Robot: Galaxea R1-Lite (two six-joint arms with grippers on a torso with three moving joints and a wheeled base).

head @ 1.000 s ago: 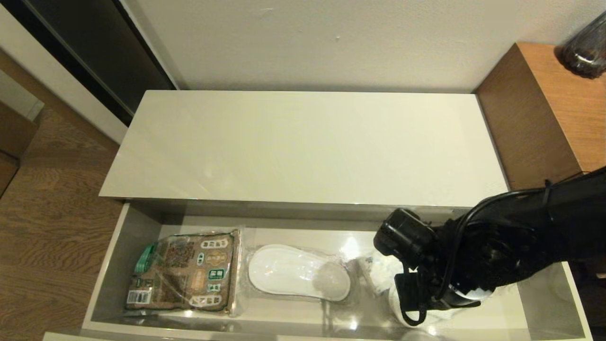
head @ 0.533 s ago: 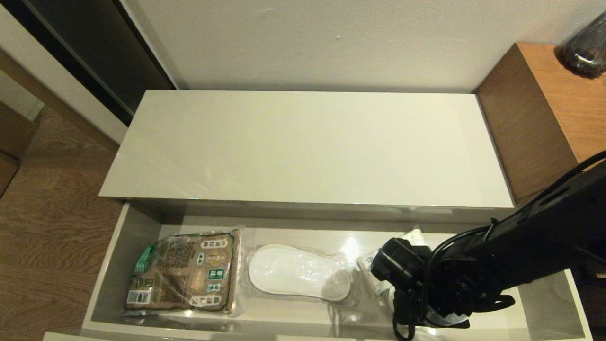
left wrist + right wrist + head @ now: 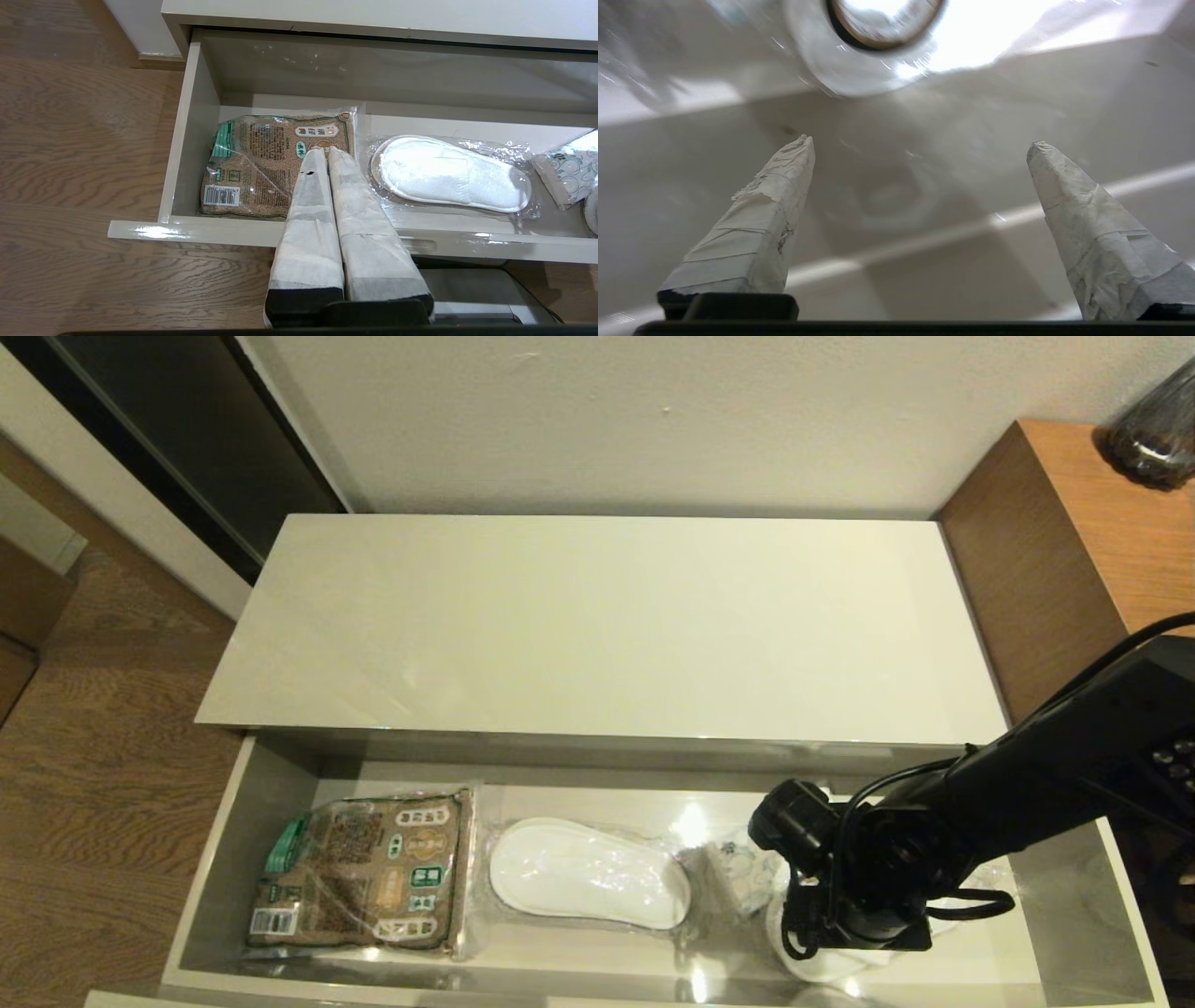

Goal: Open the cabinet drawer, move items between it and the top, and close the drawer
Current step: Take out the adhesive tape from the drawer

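The cabinet drawer (image 3: 207, 887) stands pulled out below the glossy off-white top (image 3: 597, 625), which is bare. In it lie the brown-and-green packet (image 3: 359, 873) at the left and a wrapped pair of white slippers (image 3: 588, 875) in the middle. A second white pair (image 3: 822, 963) peeks out under my right arm (image 3: 868, 887), which reaches down into the drawer's right part. My right gripper (image 3: 920, 142) is open above the drawer floor with nothing between its fingers; a blurred round thing with a dark ring (image 3: 878, 28) lies just ahead. My left gripper (image 3: 323, 150) is shut, hovering by the drawer front (image 3: 187, 231) in line with the packet (image 3: 271, 168).
A small white crinkled sachet (image 3: 738, 877) lies between the two slipper pairs. A taller brown wooden unit (image 3: 1074, 551) stands at the right with a dark glass vessel (image 3: 1153, 429) on it. Wooden floor (image 3: 103, 756) spreads to the left.
My right arm dipped lower into the drawer's right part, then shifted slightly toward the back. The packet and the middle slipper pair have stayed put.
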